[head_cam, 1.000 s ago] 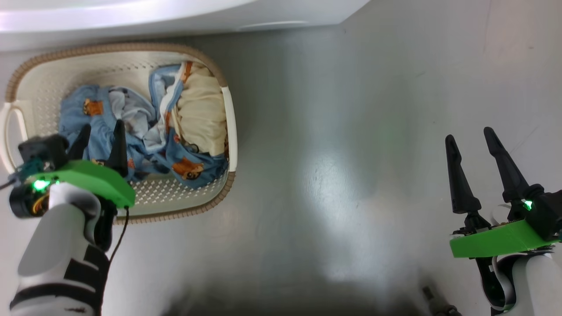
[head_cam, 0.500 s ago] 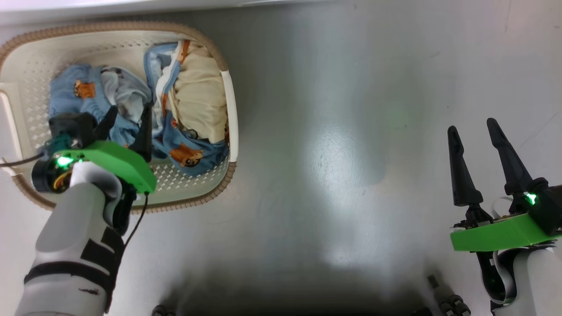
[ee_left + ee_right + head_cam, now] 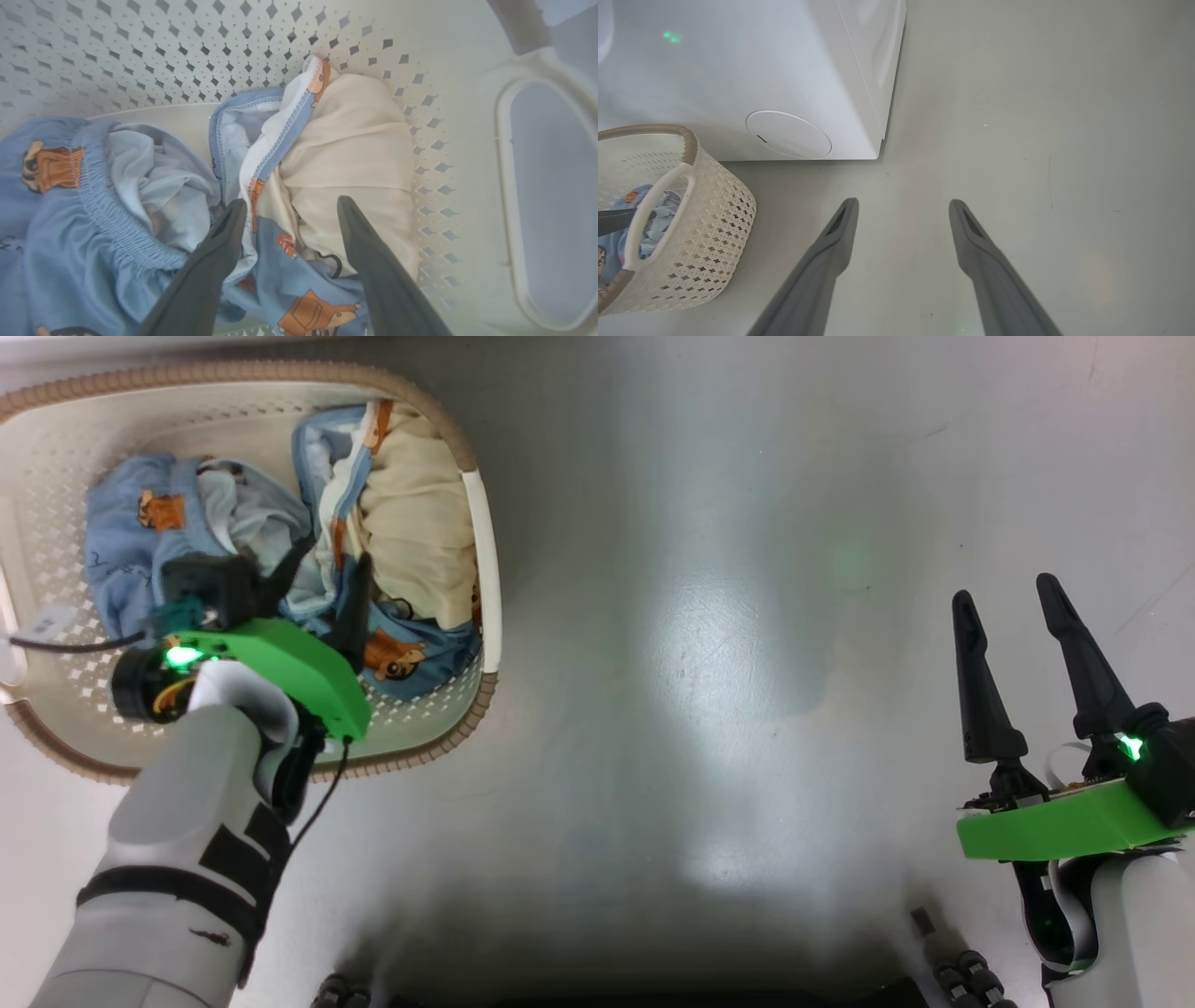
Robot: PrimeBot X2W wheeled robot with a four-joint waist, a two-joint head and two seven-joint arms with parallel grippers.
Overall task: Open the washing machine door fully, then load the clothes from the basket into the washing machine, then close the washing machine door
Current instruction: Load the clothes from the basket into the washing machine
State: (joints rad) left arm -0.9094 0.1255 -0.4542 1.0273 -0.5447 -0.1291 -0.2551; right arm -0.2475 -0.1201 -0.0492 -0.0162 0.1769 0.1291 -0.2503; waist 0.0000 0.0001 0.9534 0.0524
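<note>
Left gripper (image 3: 290,201): smooth tapered dark fingers spread, empty, over the crumpled blue-and-cream clothes (image 3: 355,154) heaped against the handle edge of the perforated cream basket (image 3: 233,28). Right gripper (image 3: 901,201): spread, empty, above glossy grey floor (image 3: 1017,140). Beyond: smooth white washing machine (image 3: 738,70).

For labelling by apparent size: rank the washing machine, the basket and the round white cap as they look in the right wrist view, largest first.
1. washing machine, cut off by the frame
2. basket, also cut off at the edge
3. round white cap
</note>
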